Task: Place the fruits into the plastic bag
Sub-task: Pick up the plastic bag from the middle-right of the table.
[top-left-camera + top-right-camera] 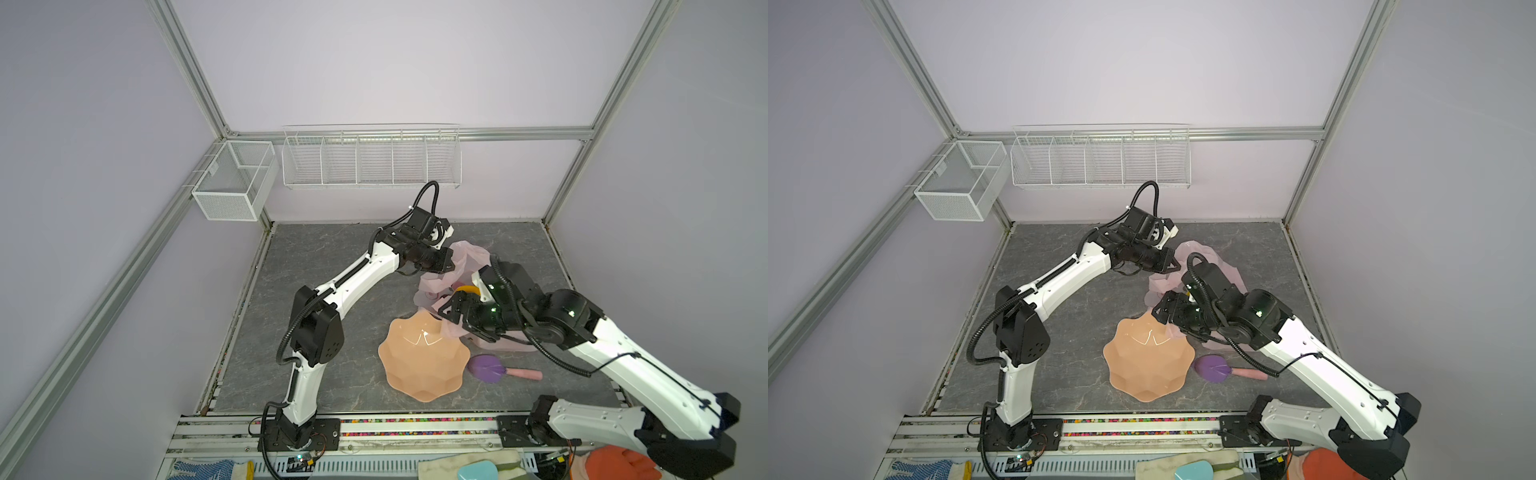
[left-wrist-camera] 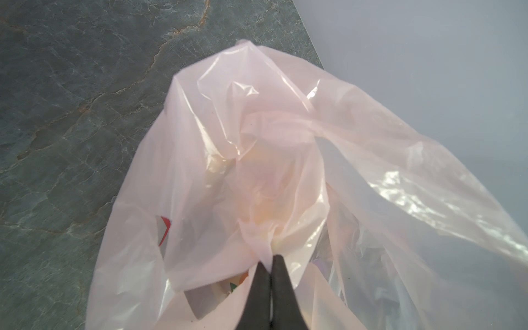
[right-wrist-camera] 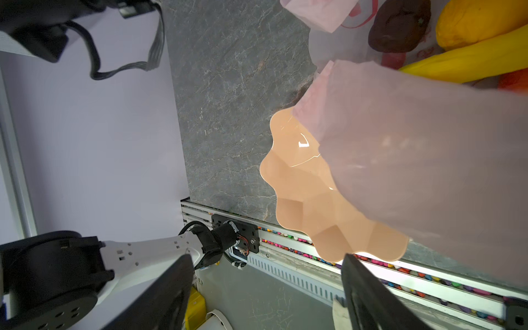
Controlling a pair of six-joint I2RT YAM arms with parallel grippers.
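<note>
Plastic bag point(image 2: 257, 143) film is pinched in the left jaws, which are pressed together on a gathered fold at its rim, seemingly to hold the mouth up and open. The right jaws are spread and empty beside that mouth. Thin, translucent and pale pink, the bag crinkles and sags on the grey veined surface point(image 1: 332, 257) between the arms. Inside lie smooth toy fruits point(image 3: 463, 61): a yellow banana point(image 1: 467, 288), a dark round fruit point(image 3: 400, 25) and a yellow-orange pear point(image 3: 474, 23). The glossy peach scalloped bowl point(image 1: 424, 365) sits empty nearby, so the job looks nearly done. A purple paddle point(image 1: 486, 368) lies just beside it.
</note>
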